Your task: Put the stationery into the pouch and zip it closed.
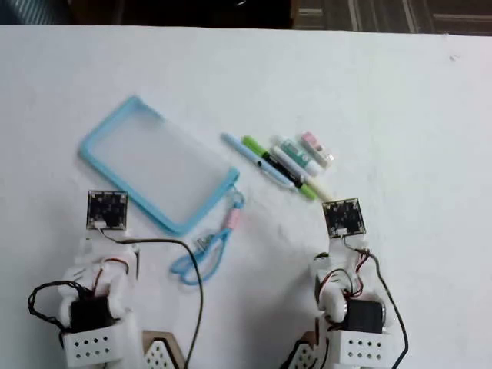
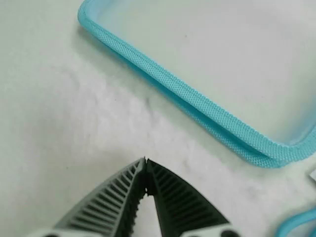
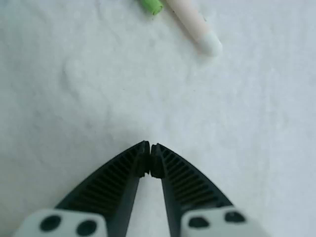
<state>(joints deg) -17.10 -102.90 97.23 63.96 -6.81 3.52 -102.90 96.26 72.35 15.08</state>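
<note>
White table (image 1: 400,84), pouch (image 2: 207,59) beyond left fingers (image 2: 174,197), stationery (image 3: 191,23) beyond right fingers (image 3: 183,183)

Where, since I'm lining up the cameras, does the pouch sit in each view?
High view: the pouch lies tilted, left of centre, left of the pens.
Left wrist view: its blue edge runs diagonally ahead of the shut left tool.
Right wrist view: the shut right tool faces the cream pen tip instead.
Shared landmark: the white table.

Bright, even overhead light casts faint shadows.
</note>
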